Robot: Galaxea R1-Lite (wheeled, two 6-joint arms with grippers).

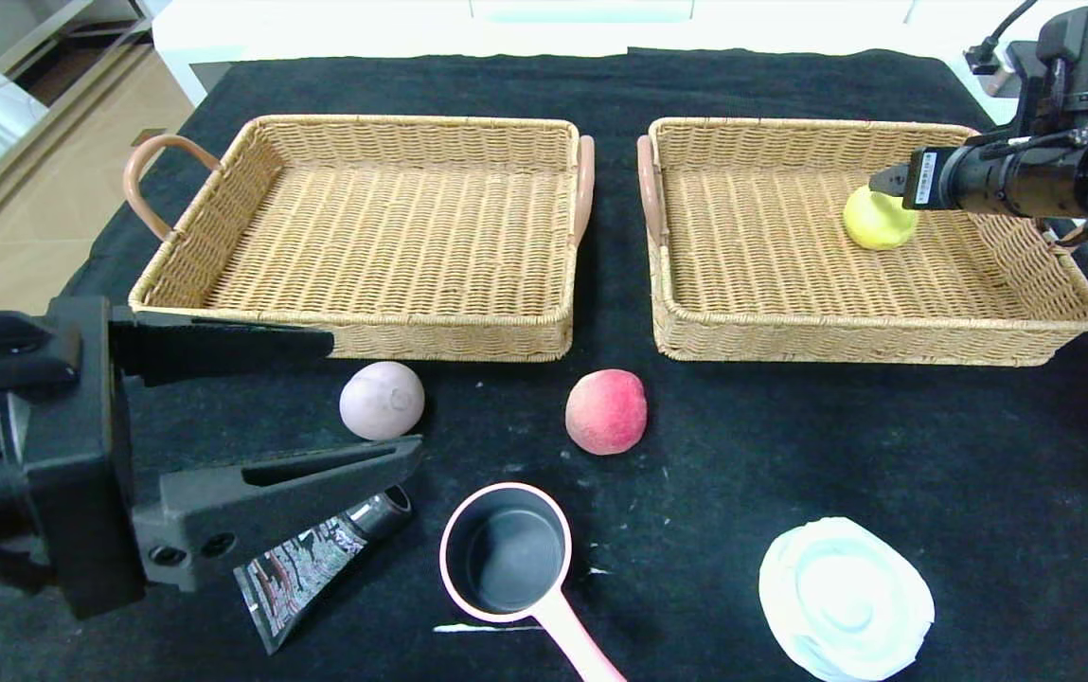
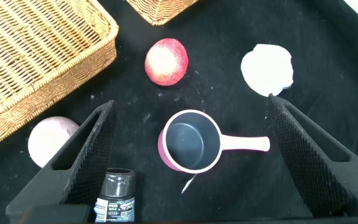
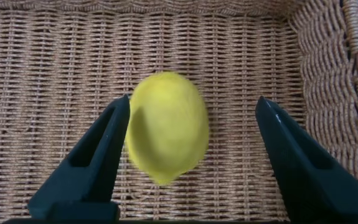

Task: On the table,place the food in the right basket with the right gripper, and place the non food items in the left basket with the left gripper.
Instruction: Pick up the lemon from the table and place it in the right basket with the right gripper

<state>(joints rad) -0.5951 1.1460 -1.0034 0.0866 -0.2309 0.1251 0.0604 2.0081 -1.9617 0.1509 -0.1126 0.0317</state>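
R gripper [image 3: 188,155] over the right basket [image 1: 1026,313], toward its far-R part. Jaws spread apart; lemon [image 3: 166,127] sits between them, one finger [image 3: 98,162] against or just beside its side, other finger well off it w/ clear gap. Not clamped. In head view lemon [image 1: 880,220] lies in the basket just under the gripper tip; cannot tell if it rests on the weave or is just above it.

L gripper [image 1: 364,398] high over table [image 1: 884,455], on the near side of the left basket [image 1: 364,341], jaws wide apart, holding nothing. Left basket has nothing in it.

Landmark = pink pan [image 1: 510,559] (dark inside, handle pointing toward robot), upright on table.
- Peach [image 1: 606,411]: just beyond pan, between pan & the gap separating the two baskets. Apart from pan.
- Mauve-grey ball [image 1: 382,400]: beyond pan & to its L, near front wall of left basket; in L wrist view ball [image 2: 51,140] is partly behind one L finger [image 2: 82,162].
- Black tube [image 1: 316,559], grey cap: just L of pan, lying flat, cap end toward pan, partly under lower L finger in head view.
- White lid-like dish [image 1: 845,599]: R of pan, well apart, flat on cloth.
- Small white tear in cloth near pan handle.
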